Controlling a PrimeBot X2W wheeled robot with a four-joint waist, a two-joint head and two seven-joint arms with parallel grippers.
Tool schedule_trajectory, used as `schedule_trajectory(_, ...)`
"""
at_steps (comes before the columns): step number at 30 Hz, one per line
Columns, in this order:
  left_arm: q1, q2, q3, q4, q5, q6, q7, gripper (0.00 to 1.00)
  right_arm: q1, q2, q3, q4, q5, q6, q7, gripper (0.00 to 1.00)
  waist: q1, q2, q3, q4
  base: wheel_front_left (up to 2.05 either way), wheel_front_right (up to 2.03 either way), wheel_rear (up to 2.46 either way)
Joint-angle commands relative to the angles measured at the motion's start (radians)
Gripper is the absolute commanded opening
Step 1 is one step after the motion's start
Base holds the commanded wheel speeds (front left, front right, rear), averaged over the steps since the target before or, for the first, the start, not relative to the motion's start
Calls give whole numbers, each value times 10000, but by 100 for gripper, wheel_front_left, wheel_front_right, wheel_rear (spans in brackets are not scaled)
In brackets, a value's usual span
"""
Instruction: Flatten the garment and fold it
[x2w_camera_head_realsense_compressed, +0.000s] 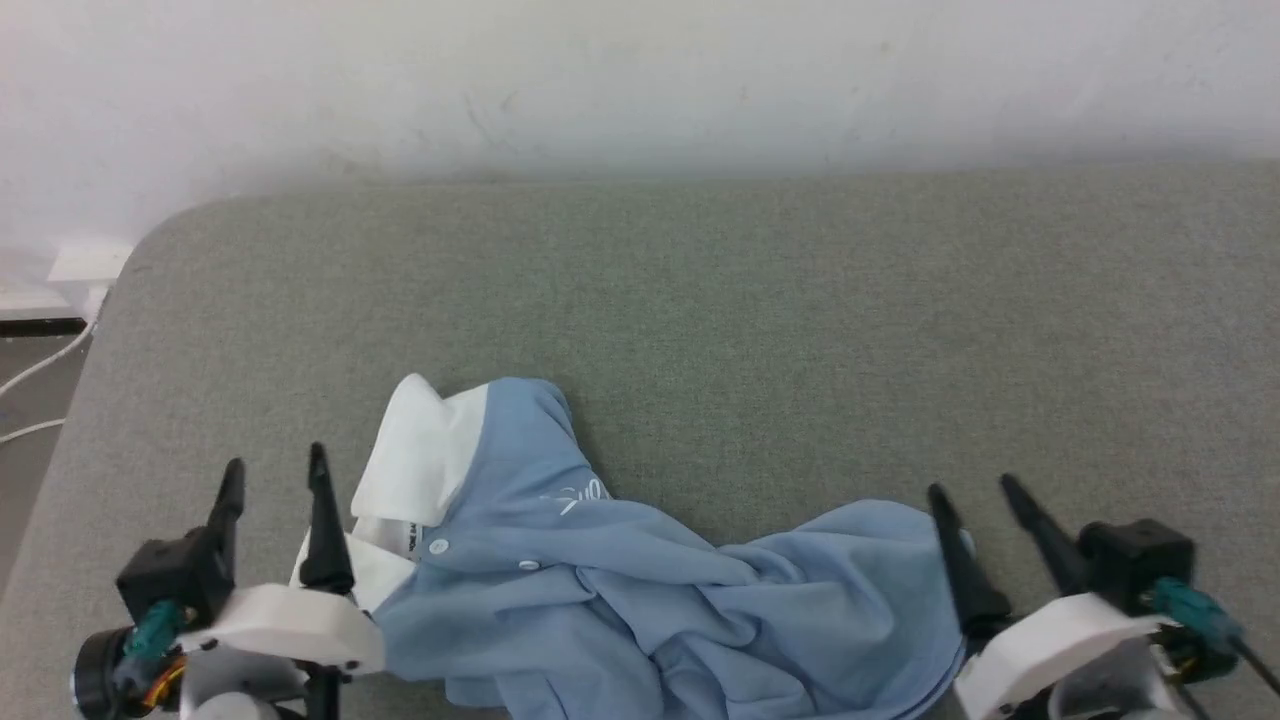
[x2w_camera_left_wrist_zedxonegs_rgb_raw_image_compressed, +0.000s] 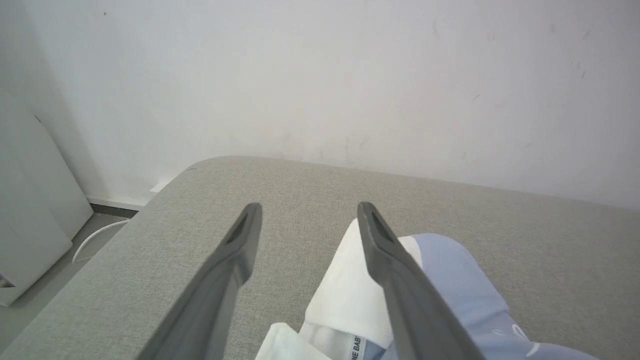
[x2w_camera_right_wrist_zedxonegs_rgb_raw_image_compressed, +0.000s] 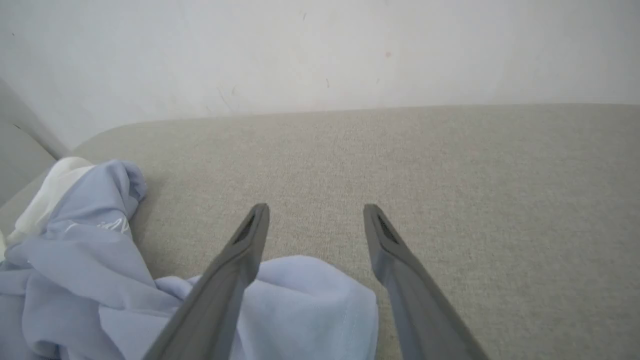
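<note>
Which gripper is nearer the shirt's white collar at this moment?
Left. The left gripper is right beside the white collar, on its left; the right gripper is at the shirt's opposite end, by crumpled blue cloth.

Grey fabric surface (x2w_camera_head_realsense_compressed: 700, 300), scuffed white wall (x2w_camera_head_realsense_compressed: 640, 80) behind, white cable (x2w_camera_head_realsense_compressed: 40, 368) on floor (x2w_camera_head_realsense_compressed: 15, 470) at left

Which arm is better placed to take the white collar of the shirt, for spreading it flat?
Left. The left gripper stands open right beside the collar, while the right gripper is at the other, crumpled end of the garment.
</note>
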Motion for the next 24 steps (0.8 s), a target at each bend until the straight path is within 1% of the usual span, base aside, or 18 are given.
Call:
schedule_trajectory(1,215,-286,245,-139,433,-184,-46,100,-110,3,172,165,62,-9,191,100,1,-1,4,13,0,0,0)
schedule_trajectory(4,472,-961,823,-384,1348,-545,-47,100,-551,-267,814,730,302,-9,981,100,1,-1,86,92,0,0,0)
schedule_trajectory(6,592,-1374,1098,-477,1855,-782,-47,100,-998,-588,1465,1174,535,-9,1725,100,1,-1,123,201,0,0,0)
schedule_trajectory(9,705,-1828,1357,-451,2414,-1161,-48,100,-1849,-1187,2544,1741,996,-9,2843,100,1,-1,172,420,0,0,0)
schedule_trajectory(12,699,-2179,1583,-356,2802,-1513,-48,100,-2756,-1789,3544,2284,1484,-9,3905,100,1,-1,210,665,0,0,0)
schedule_trajectory(17,616,-2688,1893,-196,3267,-1999,-48,100,-4162,-2522,5134,3374,2585,-9,5775,100,1,-1,307,967,0,0,0)
schedule_trajectory(21,476,-3077,2053,-41,3522,-2371,-48,100,-4649,-2837,5763,4537,3299,-9,7273,100,1,-1,363,1225,0,0,0)
schedule_trajectory(24,456,-3321,2241,47,3678,-2592,-49,100,-4752,-2929,6127,5146,3687,-9,7992,100,1,-1,391,1325,0,0,0)
